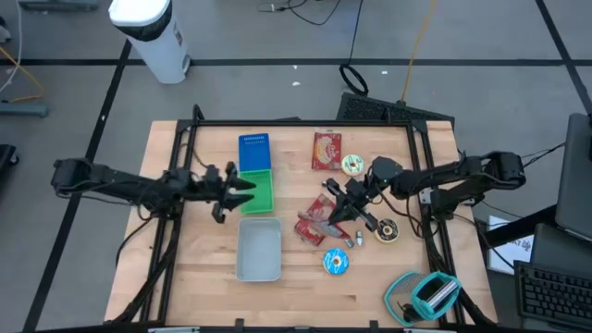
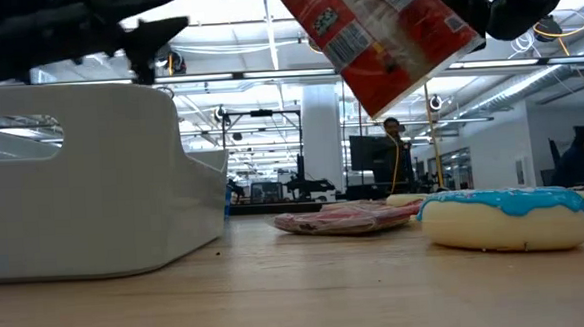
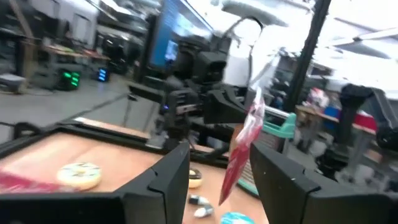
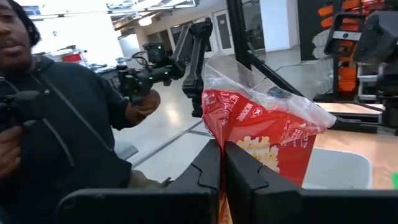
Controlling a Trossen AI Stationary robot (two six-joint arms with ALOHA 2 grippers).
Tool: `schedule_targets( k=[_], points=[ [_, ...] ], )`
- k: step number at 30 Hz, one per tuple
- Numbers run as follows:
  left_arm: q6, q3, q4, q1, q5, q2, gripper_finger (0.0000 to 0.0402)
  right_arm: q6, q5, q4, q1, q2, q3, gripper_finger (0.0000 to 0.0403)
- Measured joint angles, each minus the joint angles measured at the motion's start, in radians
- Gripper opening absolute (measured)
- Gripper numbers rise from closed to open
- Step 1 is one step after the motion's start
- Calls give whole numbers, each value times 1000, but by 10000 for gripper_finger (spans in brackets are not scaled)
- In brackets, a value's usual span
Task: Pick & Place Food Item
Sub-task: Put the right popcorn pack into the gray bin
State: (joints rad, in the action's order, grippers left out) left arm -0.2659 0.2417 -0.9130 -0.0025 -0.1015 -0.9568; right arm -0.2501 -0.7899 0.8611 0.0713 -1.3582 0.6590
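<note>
The right gripper (image 1: 340, 209) is clamped on the red snack bag (image 4: 261, 134), lifted clear of the table right of the white bin (image 1: 258, 250). Picking looks done; placing remains. The left gripper (image 1: 242, 189) hovers part-open over the green container (image 1: 260, 194).

We see a wooden bench (image 1: 185, 277) carrying a green bin (image 1: 258, 192), a grey tray (image 1: 259, 250) toward the near edge, red snack packets (image 1: 326, 150), frosted donuts (image 1: 336, 263) and a teal-rimmed basket at its corner.
</note>
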Motion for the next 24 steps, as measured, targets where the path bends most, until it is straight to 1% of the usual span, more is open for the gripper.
schedule_targets(
  k=[4,8,11,14,16,19,24],
  points=[
    [35,171,17,0,-115,-187,173,2,1,3,-15,0,0,0],
    [107,346,70,0,-272,-343,173,0,2,3,-15,0,0,0],
    [109,453,130,-1,-364,-446,173,-11,3,3,-15,0,0,0],
    [110,534,161,0,-430,-522,173,-18,3,3,-15,0,0,0],
    [115,568,180,0,-450,-561,173,-18,3,3,-15,0,0,0],
    [114,594,194,0,-450,-601,173,-16,1,0,-15,0,0,0],
    [107,606,193,0,-451,-625,173,-2,3,0,-14,0,0,0]
  ],
)
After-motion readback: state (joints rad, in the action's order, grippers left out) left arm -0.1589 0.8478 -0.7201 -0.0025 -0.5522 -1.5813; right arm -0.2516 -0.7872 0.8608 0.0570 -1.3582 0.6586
